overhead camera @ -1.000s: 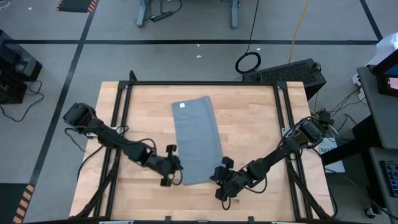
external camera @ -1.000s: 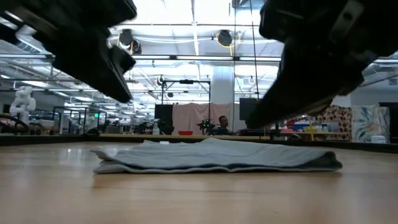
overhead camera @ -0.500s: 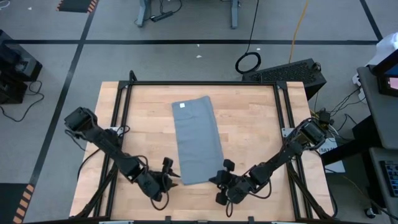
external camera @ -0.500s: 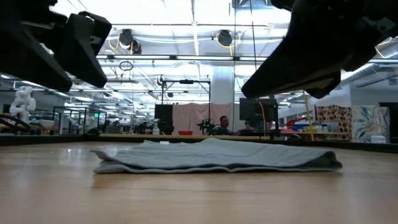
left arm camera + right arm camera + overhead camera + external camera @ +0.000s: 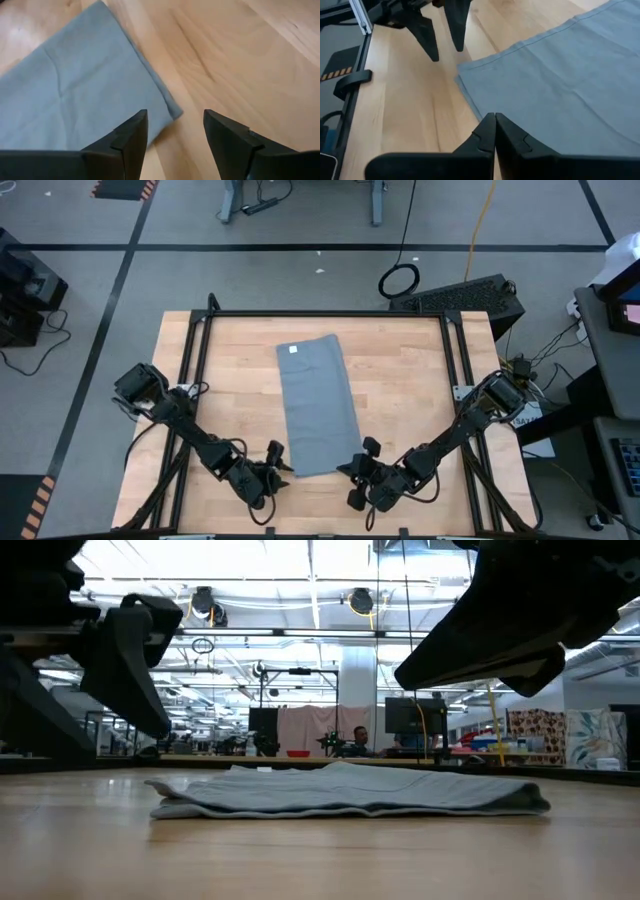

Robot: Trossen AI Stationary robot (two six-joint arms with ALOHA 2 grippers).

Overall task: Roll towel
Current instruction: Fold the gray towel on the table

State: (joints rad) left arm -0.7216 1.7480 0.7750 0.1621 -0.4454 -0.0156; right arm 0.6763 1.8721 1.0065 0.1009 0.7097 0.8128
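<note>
The grey-blue towel (image 5: 315,400) lies flat on the wooden table as a long strip running from far to near, with a small white tag (image 5: 293,349) at its far left corner. My left gripper (image 5: 279,464) hangs open just off the towel's near left corner (image 5: 174,111), which shows ahead between its fingers. My right gripper (image 5: 357,466) is shut at the near right corner, its fingertips (image 5: 493,120) above the near edge. In the low view both grippers hang above the towel (image 5: 350,795), clear of it.
Black frame rails (image 5: 196,360) run along the table's left, right and far sides. Bare wood (image 5: 410,390) lies on both sides of the towel. Beyond the far edge, on the floor, are a coiled cable (image 5: 399,280) and a black case (image 5: 470,295).
My left gripper has swung toward the table's near edge and sunk a little, rolling as it went, and has opened. My right gripper has shifted slightly and stayed shut. The towel has not moved.
</note>
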